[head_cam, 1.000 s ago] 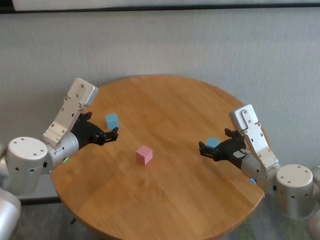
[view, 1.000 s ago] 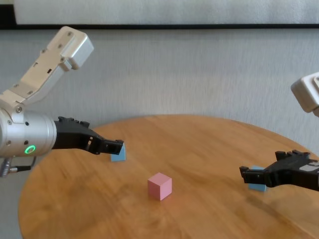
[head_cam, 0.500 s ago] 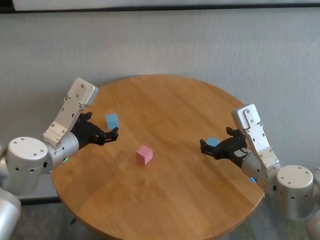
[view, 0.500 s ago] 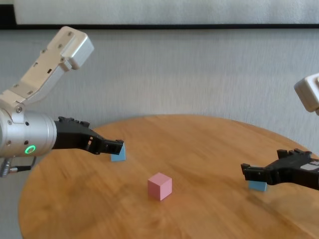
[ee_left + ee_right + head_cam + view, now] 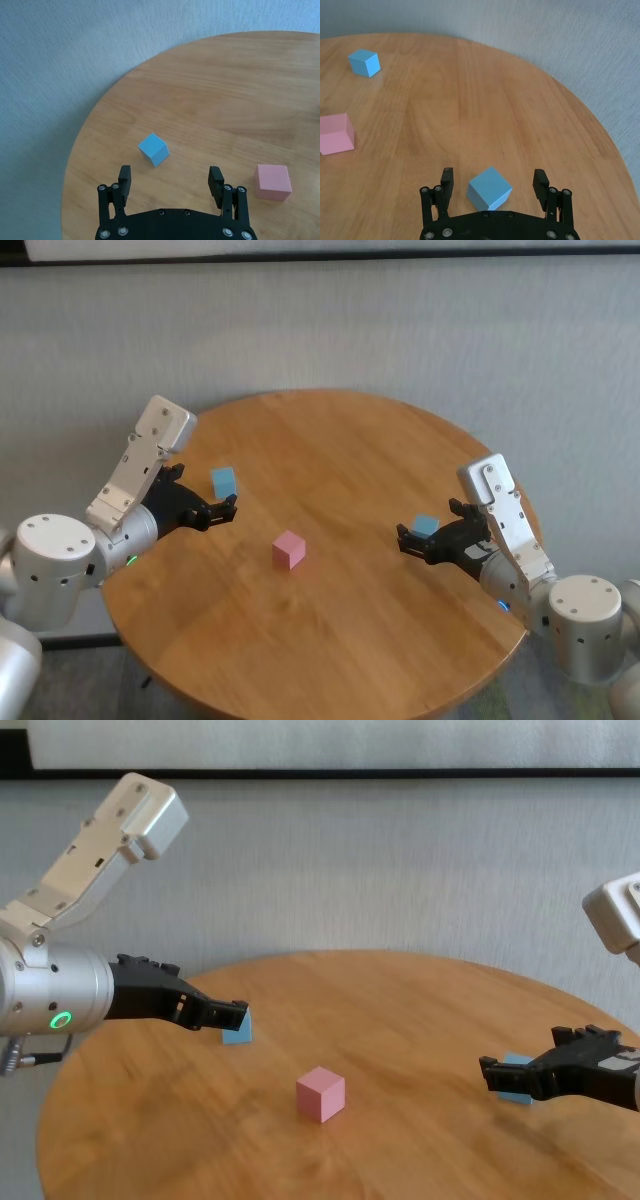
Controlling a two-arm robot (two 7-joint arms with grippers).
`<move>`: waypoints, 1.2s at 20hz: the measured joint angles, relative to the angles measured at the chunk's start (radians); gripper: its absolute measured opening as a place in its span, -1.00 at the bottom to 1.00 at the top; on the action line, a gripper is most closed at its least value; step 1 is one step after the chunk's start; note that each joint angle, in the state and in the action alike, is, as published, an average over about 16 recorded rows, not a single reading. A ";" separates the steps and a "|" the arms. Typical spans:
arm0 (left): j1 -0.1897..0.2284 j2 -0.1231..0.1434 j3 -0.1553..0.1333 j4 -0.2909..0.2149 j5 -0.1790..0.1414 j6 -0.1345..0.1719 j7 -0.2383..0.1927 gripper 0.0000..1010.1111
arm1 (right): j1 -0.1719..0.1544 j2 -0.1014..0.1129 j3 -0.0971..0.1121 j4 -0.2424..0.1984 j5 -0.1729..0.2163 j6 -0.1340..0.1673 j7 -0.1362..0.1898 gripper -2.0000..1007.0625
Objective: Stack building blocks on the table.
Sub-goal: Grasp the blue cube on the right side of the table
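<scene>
A pink block (image 5: 288, 550) sits near the middle of the round wooden table (image 5: 340, 460). One light blue block (image 5: 224, 481) lies toward the table's left side. My left gripper (image 5: 222, 508) hovers just short of it, open and empty; the left wrist view shows the block (image 5: 153, 149) ahead of the open gripper (image 5: 170, 173). A second light blue block (image 5: 426, 526) lies toward the right side. My right gripper (image 5: 430, 522) is open, low over the table. In the right wrist view this block (image 5: 489, 188) sits between its spread fingers (image 5: 447, 176) without touching them.
A grey textured wall runs close behind the table. The table's round edge curves just past each blue block. Bare wood lies between the pink block (image 5: 320, 1094) and each of the two grippers.
My right gripper has stayed about where it was, around its blue block, jaws still open. The left arm and all three blocks have stayed put.
</scene>
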 joint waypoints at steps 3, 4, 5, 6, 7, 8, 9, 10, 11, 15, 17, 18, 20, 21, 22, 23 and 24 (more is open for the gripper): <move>0.000 0.000 0.000 0.000 0.000 0.000 0.000 0.98 | 0.002 -0.008 0.004 0.011 -0.006 0.000 0.001 1.00; 0.000 0.000 0.000 0.000 0.000 0.000 0.000 0.98 | 0.003 -0.011 0.006 0.015 -0.008 0.000 0.001 1.00; 0.000 0.000 0.000 0.000 0.000 0.000 0.000 0.98 | 0.004 -0.014 0.007 0.019 -0.010 0.000 0.001 1.00; 0.000 0.000 0.000 0.000 0.000 0.000 0.000 0.98 | 0.005 -0.017 0.009 0.024 -0.012 0.000 0.001 1.00; 0.000 0.000 0.000 0.000 0.000 0.000 0.000 0.98 | 0.006 -0.020 0.010 0.029 -0.013 0.000 0.001 1.00; 0.000 0.000 0.000 0.000 0.000 0.000 0.000 0.98 | 0.008 -0.023 0.012 0.034 -0.015 -0.001 0.001 1.00; 0.000 0.000 0.000 0.000 0.000 0.000 0.000 0.98 | 0.009 -0.026 0.014 0.039 -0.016 -0.001 0.001 1.00; 0.000 0.000 0.000 0.000 0.000 0.000 0.000 0.98 | 0.010 -0.029 0.016 0.044 -0.018 -0.002 0.002 1.00; 0.000 0.000 0.000 0.000 0.000 0.000 0.000 0.98 | 0.011 -0.032 0.017 0.049 -0.020 -0.002 0.002 1.00; 0.000 0.000 0.000 0.000 0.000 0.000 0.000 0.98 | 0.015 -0.043 0.024 0.065 -0.026 -0.005 0.003 1.00; 0.000 0.000 0.000 0.000 0.000 0.000 0.000 0.98 | 0.017 -0.047 0.027 0.071 -0.030 -0.008 0.004 1.00; 0.000 0.000 0.000 0.000 0.000 0.000 0.000 0.98 | 0.018 -0.049 0.028 0.074 -0.032 -0.010 0.005 1.00; 0.000 0.000 0.000 0.000 0.000 0.000 0.000 0.98 | 0.020 -0.054 0.031 0.080 -0.037 -0.014 0.007 1.00; 0.000 0.000 0.000 0.000 0.000 0.000 0.000 0.98 | 0.020 -0.056 0.032 0.082 -0.039 -0.017 0.008 1.00; 0.000 0.000 0.000 0.000 0.000 0.000 0.000 0.98 | 0.021 -0.057 0.034 0.085 -0.041 -0.019 0.008 1.00; 0.000 0.000 0.000 0.000 0.000 0.000 0.000 0.98 | 0.021 -0.059 0.035 0.087 -0.044 -0.022 0.009 1.00; 0.000 0.000 0.000 0.000 0.000 0.000 0.000 0.98 | 0.022 -0.061 0.036 0.088 -0.046 -0.024 0.010 1.00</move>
